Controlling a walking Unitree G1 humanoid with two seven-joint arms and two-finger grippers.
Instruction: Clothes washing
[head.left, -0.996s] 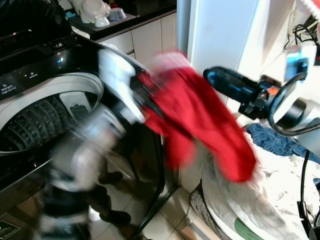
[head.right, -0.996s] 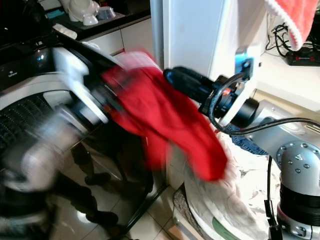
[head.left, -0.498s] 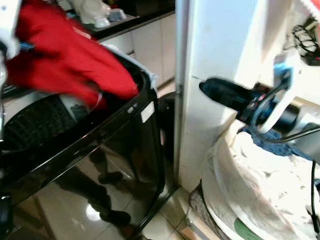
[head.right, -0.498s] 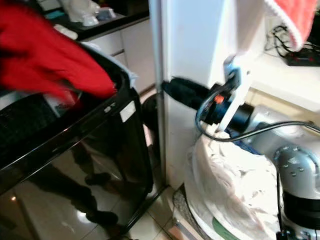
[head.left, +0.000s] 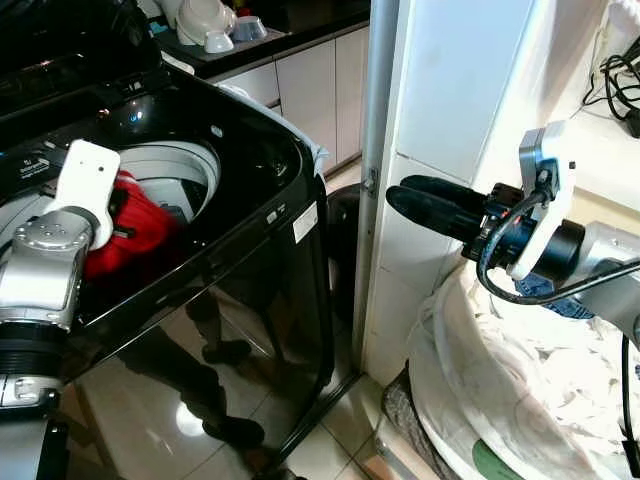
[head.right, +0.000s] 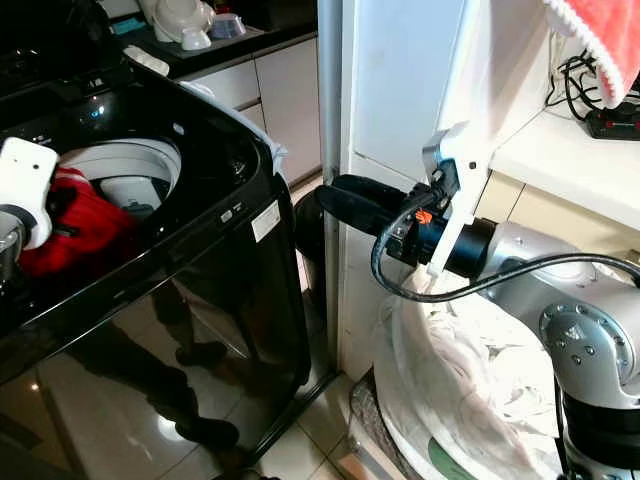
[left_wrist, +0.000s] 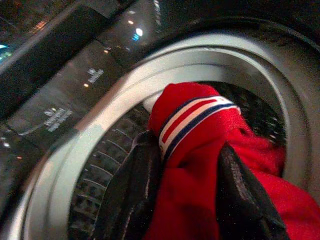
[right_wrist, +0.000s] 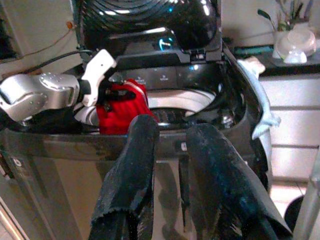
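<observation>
Within the last second the left arm has swung the red garment (left_wrist: 200, 165) away from the laundry pile (head.left: 520, 380) and across to the washer (head.left: 250, 230); a second ago it hung in mid-air in front of the right gripper (head.left: 425, 200), and now it sits over the drum (left_wrist: 100, 165), just inside the steel rim. The left gripper (left_wrist: 187, 200) has not let go: in its wrist view the two black fingers (left_wrist: 132, 195) stand on either side of the cloth, pinching it, with the striped cuff bunched just beyond their tips. So the carry looks done and the drop is what remains, judging by the garment still held above the drum's ribbed wall. The right gripper hovers empty near the white pillar, above the pile, its two fingers parted with a clear gap between them, pointing toward the washer. Much is hard to read: the left fingertips are buried in red cloth, the drum's bottom is hidden beneath the garment, so whether other clothes lie in there cannot be told, and the pile is cut off at the frame edge.
</observation>
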